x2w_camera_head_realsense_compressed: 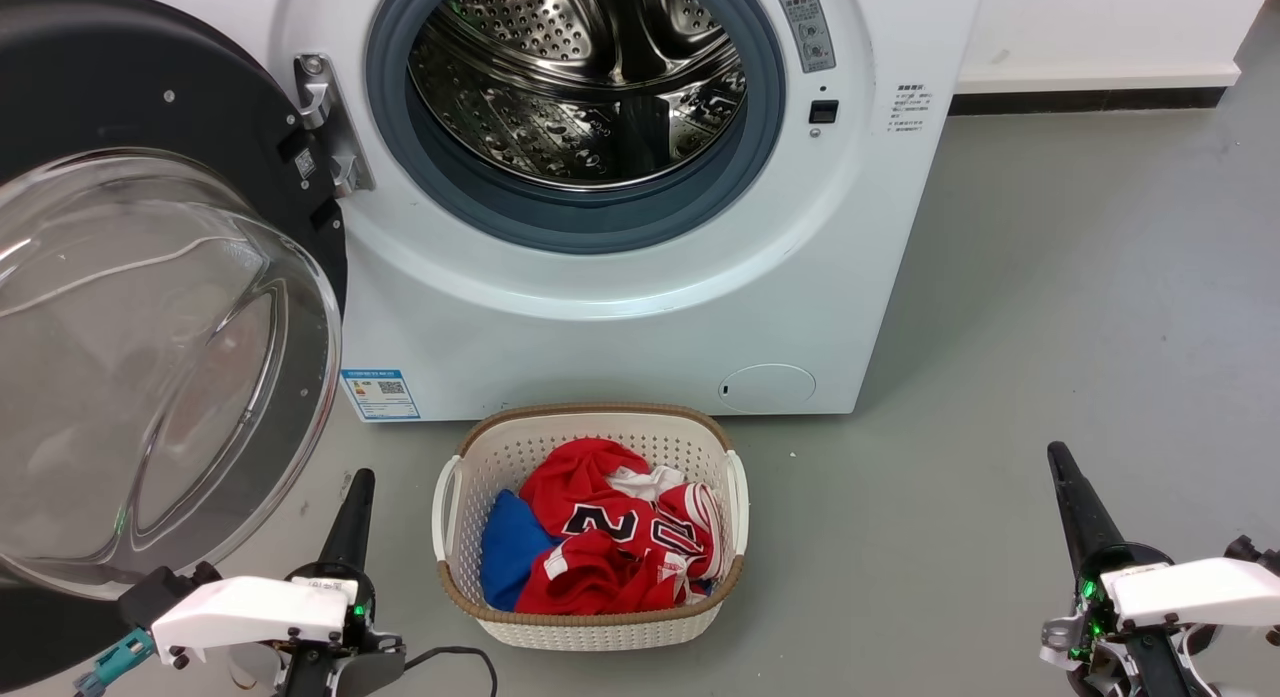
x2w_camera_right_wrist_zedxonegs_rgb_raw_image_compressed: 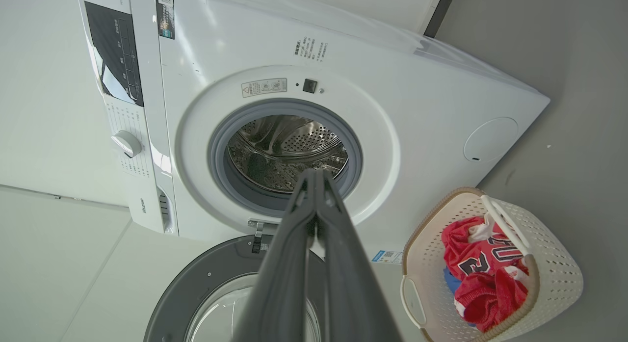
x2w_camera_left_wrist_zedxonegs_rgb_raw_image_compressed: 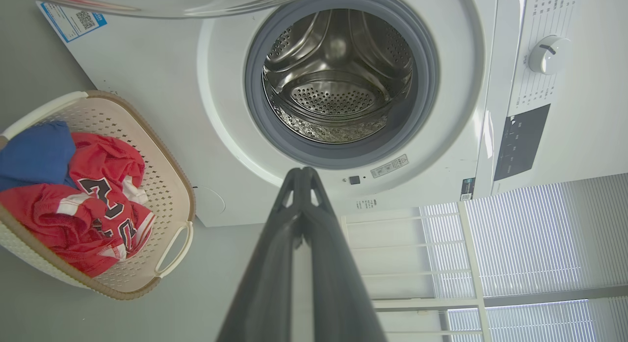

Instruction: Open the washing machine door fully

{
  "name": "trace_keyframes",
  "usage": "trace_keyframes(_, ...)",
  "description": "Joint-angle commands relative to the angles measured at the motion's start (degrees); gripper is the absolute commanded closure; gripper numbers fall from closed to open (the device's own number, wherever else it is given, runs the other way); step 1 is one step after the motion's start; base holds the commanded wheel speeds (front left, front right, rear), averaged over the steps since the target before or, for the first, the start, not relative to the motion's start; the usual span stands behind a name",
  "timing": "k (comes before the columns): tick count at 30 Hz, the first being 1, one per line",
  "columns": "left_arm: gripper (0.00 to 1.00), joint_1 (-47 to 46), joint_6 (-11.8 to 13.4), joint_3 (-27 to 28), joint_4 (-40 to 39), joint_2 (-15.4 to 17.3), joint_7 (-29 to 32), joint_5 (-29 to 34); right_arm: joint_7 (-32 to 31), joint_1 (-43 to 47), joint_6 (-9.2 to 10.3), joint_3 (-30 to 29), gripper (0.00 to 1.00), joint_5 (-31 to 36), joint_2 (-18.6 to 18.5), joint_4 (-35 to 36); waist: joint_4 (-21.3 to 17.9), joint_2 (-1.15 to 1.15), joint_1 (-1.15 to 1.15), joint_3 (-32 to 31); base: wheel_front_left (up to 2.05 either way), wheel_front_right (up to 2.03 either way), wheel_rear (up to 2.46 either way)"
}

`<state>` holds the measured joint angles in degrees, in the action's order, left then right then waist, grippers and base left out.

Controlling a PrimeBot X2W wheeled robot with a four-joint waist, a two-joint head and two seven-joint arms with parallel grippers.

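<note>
The white washing machine [x2w_camera_head_realsense_compressed: 640, 307] faces me with its steel drum [x2w_camera_head_realsense_compressed: 580, 77] exposed. Its washing machine door [x2w_camera_head_realsense_compressed: 150, 357], black-rimmed with a bulging clear glass bowl, is swung wide open to the left on a silver hinge [x2w_camera_head_realsense_compressed: 325, 117]. My left gripper [x2w_camera_head_realsense_compressed: 358, 482] is shut, low on the floor side just right of the glass bowl, holding nothing. My right gripper [x2w_camera_head_realsense_compressed: 1058, 457] is shut too, far to the right over bare floor. In the wrist views the left gripper [x2w_camera_left_wrist_zedxonegs_rgb_raw_image_compressed: 303, 171] and right gripper [x2w_camera_right_wrist_zedxonegs_rgb_raw_image_compressed: 314, 174] show touching tips, and the door [x2w_camera_right_wrist_zedxonegs_rgb_raw_image_compressed: 196, 288] appears above the drum in the left one and below it in the right one.
A white laundry basket [x2w_camera_head_realsense_compressed: 590, 617] with red jerseys and a blue cloth stands on the grey floor in front of the machine, between my two arms. A white wall with dark skirting [x2w_camera_head_realsense_compressed: 1090, 102] runs at the back right.
</note>
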<state>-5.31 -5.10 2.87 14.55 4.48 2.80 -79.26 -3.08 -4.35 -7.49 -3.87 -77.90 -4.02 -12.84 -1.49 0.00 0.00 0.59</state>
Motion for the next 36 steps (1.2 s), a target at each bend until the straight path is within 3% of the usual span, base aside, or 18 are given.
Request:
trace_keyframes(1,1.00,-1.19,-0.48,0.52,-0.40,-0.25,0.21,-0.86,-0.13,-0.90,0.00,-0.25,1.00,-1.16,0.05,0.17,0.04,0.00,0.00,-0.01,0.00,0.00,0.00)
trace_keyframes(36,1.00,-1.13,-2.57,3.96,-0.58,-1.73,3.95,-13.28,-2.94,-2.13,0.00,-1.96,1.00,-15.37,0.63,-1.24,1.48,0.00,0.00,-0.41,0.00,0.00,0.00)
